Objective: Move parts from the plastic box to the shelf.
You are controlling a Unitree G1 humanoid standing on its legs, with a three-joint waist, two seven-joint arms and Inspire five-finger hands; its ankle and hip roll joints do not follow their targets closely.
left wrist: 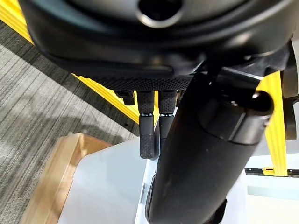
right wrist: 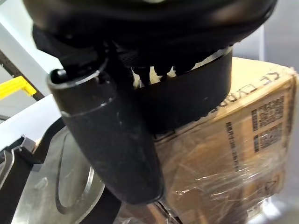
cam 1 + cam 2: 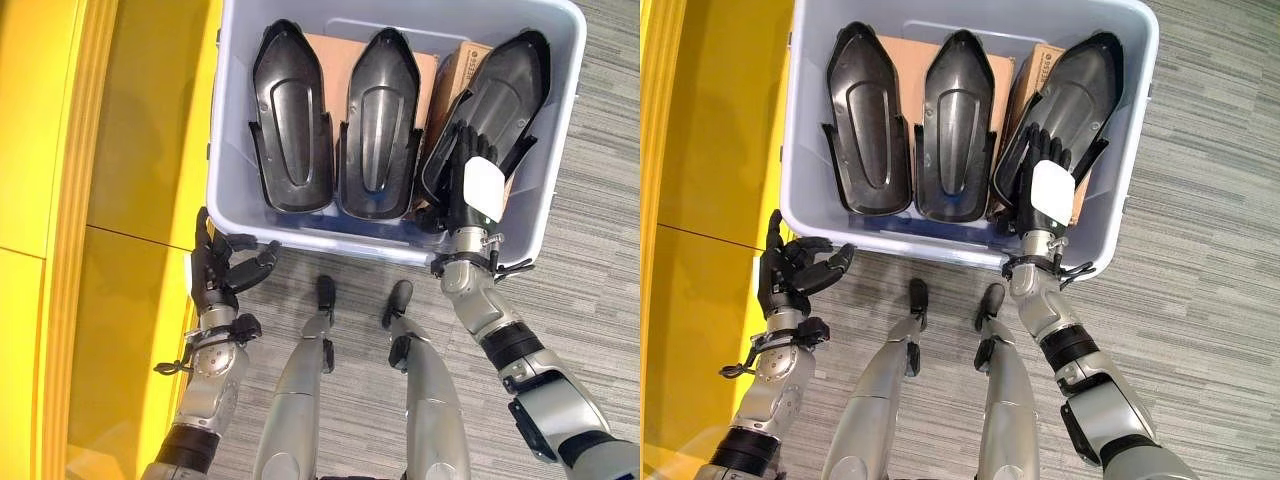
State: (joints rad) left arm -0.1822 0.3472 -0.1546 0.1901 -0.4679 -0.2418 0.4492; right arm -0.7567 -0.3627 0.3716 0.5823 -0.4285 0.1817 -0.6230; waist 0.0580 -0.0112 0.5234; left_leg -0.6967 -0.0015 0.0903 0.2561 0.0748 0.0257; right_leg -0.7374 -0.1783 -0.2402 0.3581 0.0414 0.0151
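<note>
a pale grey plastic box (image 3: 560,170) fills the upper middle of the left eye view, raised above grey carpet (image 3: 600,300). inside it three black moulded parts stand side by side: the left part (image 3: 290,120) and the middle part (image 3: 380,125) are upright and lean against a brown cardboard box (image 3: 425,75) behind them, and the right part (image 3: 500,100) tilts toward the upper right, in front of a second cardboard box (image 3: 462,65) wrapped in clear film.

the right hand (image 3: 470,185) comes in from the lower right and reaches over the near wall of the plastic box, at the lower end of the right part. in the right wrist view its fingers (image 2: 184,98) reach round the edge of that black part, with the thumb (image 2: 112,140) on the other side of it, and the hand, still open, is starting to close on the part.

the left hand (image 3: 222,268) hangs outside the box at its lower left corner, near the wall but apart from it, its fingers loosely bent and spread, holding nothing. a yellow shelf (image 3: 110,150) runs down the left side of the frame.
</note>
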